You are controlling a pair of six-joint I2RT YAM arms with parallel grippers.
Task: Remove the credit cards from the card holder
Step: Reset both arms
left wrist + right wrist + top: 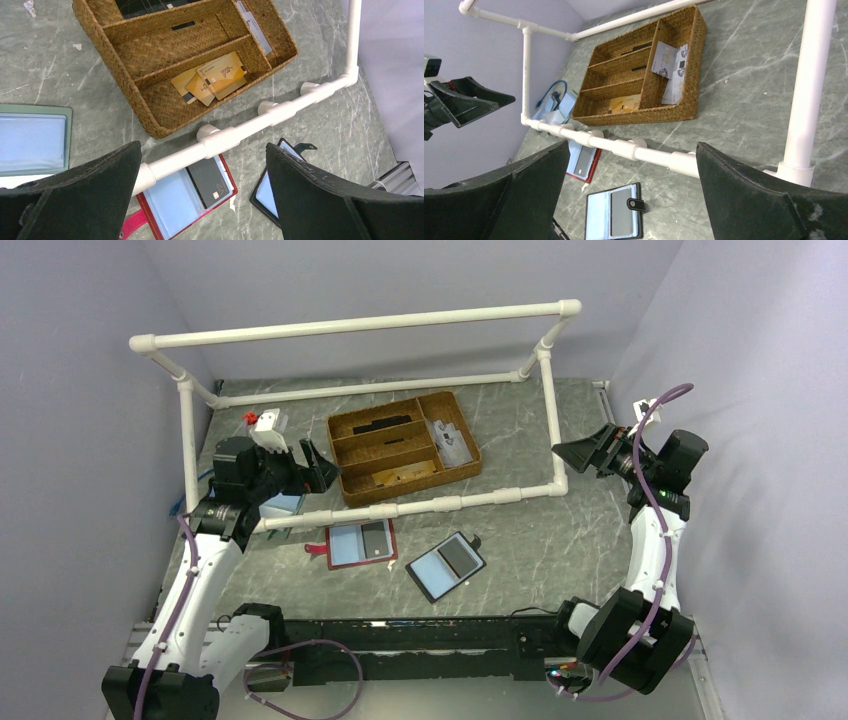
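Two card holders lie open on the worktop [560,540], in front of the white pipe frame [420,508]. The red card holder [360,543] sits just below the frame's front bar; a dark card [209,182] marked VIP shows in its right-hand sleeve. The black card holder [446,566] lies to its right, tilted, with a grey card [460,558] showing in one sleeve. A third, green-edged holder [34,137] lies near the left arm; whether it contains a card cannot be determined from these views.

The wicker tray [470,468] inside the frame contains loose cards. Gold cards [212,77] lie overlapping in the front compartment, and pale cards [669,62] lie in the side compartment.

Status: some cards lie outside any holder, in the tray. At least two cards sit in holders, so, by judgement, extraction is partly complete.

The left hand [318,466] hangs above the worktop's left side, jaws spread wide, gripping nothing. The right hand [578,452] hangs high at the right, jaws also spread wide, gripping nothing.
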